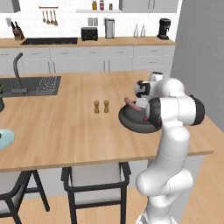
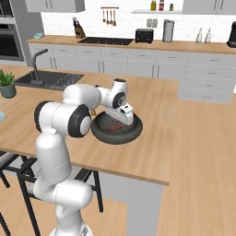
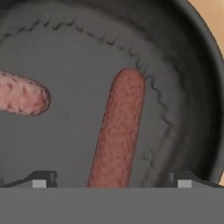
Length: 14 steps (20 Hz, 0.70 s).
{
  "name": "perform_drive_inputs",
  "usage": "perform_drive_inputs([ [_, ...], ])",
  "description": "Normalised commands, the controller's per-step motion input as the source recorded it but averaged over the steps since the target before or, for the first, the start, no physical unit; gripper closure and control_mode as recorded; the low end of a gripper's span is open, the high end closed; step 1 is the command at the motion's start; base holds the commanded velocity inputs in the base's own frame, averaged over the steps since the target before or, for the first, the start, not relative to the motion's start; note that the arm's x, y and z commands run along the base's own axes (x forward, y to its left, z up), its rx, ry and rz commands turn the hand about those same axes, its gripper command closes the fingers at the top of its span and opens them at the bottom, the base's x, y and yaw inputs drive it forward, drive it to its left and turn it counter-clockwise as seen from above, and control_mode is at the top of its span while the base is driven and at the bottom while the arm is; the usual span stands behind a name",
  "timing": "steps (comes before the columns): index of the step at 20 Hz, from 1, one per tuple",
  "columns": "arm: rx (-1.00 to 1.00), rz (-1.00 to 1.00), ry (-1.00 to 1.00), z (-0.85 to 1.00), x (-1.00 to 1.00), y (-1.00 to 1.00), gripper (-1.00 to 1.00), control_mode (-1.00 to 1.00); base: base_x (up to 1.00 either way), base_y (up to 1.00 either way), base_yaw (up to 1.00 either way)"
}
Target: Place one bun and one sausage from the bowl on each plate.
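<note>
Reddish sausage (image 3: 117, 131) lies between spread fingers (image 3: 43, 179) in the dark bowl (image 3: 192, 78), another sausage (image 3: 22, 94) beside it

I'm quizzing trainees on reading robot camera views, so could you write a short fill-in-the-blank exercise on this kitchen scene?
1. The two sausages lie inside the dark grey ____.
2. The hand hangs above the bowl with its fingers ____.
3. The two small brown shakers stand on the wooden ____.
4. In the hand view, the fingertips straddle one ____.

Missing words: bowl; open; counter; sausage
</note>
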Motion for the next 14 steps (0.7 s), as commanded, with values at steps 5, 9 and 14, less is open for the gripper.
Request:
perform_drive_inputs([
  [5,0.00,0.00,0.00,-0.32,0.00,0.02,-1.00,-1.00,0.00,0.00,0.00],
  [9,0.00,0.00,0.00,-0.28,0.00,0.04,-1.00,-1.00,0.00,0.00,0.00],
  [14,0.00,0.00,0.00,-0.31,0.00,0.12,-1.00,-1.00,0.00,0.00,0.00],
])
